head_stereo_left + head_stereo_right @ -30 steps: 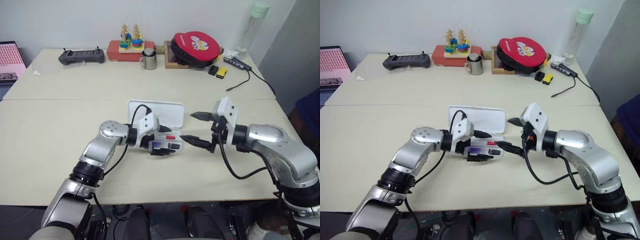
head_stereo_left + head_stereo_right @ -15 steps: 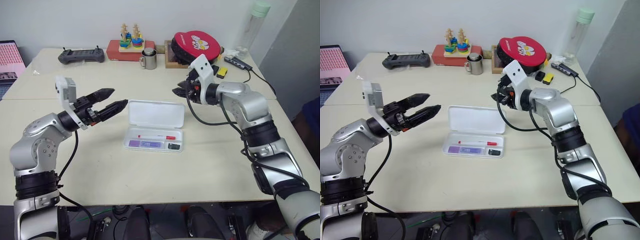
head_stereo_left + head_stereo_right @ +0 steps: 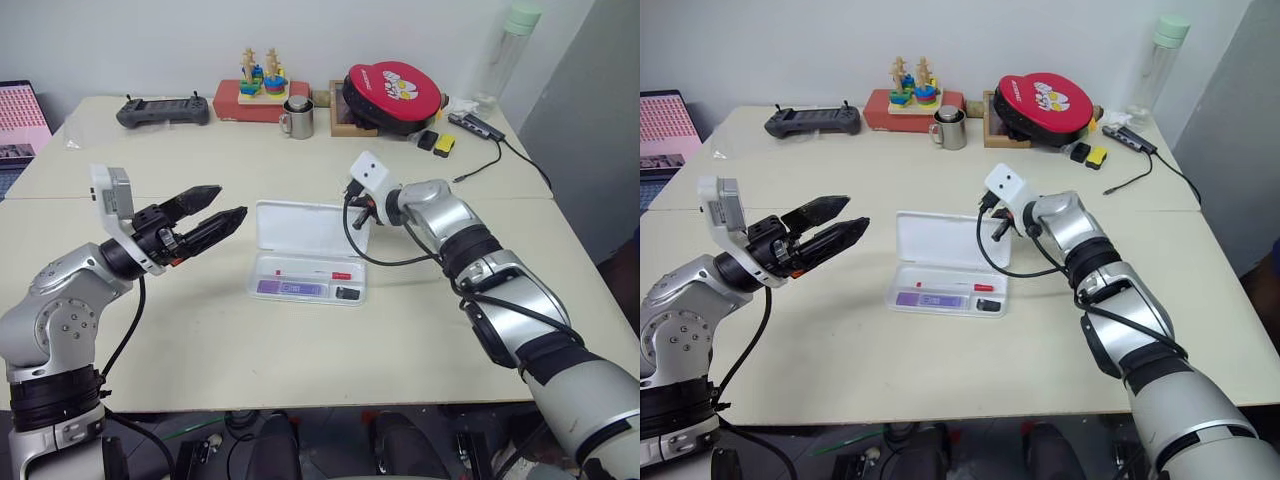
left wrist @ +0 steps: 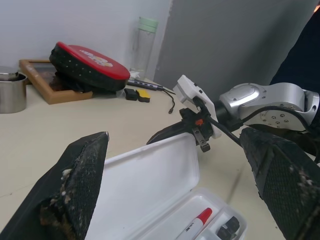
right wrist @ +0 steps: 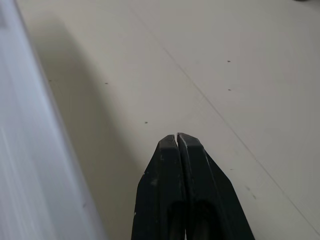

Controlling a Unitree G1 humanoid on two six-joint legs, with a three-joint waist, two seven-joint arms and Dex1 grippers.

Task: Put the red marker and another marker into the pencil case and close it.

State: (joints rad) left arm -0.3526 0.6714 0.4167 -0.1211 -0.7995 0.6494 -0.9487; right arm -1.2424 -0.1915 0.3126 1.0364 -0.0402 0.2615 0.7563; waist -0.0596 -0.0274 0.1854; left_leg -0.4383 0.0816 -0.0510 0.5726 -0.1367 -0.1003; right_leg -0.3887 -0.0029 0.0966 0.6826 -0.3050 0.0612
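At the left, your left end effector hovers wide open above the tabletop. Mid-tabletop the pencil case lies open — red marker and purple marker inside — your right end effector pinched empty behind its lid.

The flat white translucent plastic pencil case holds a slim white-barrelled marker with red cap and a short lavender-purple marker. Behind lie a round red zip pouch with cartoon print and a pale-green-capped clear bottle.
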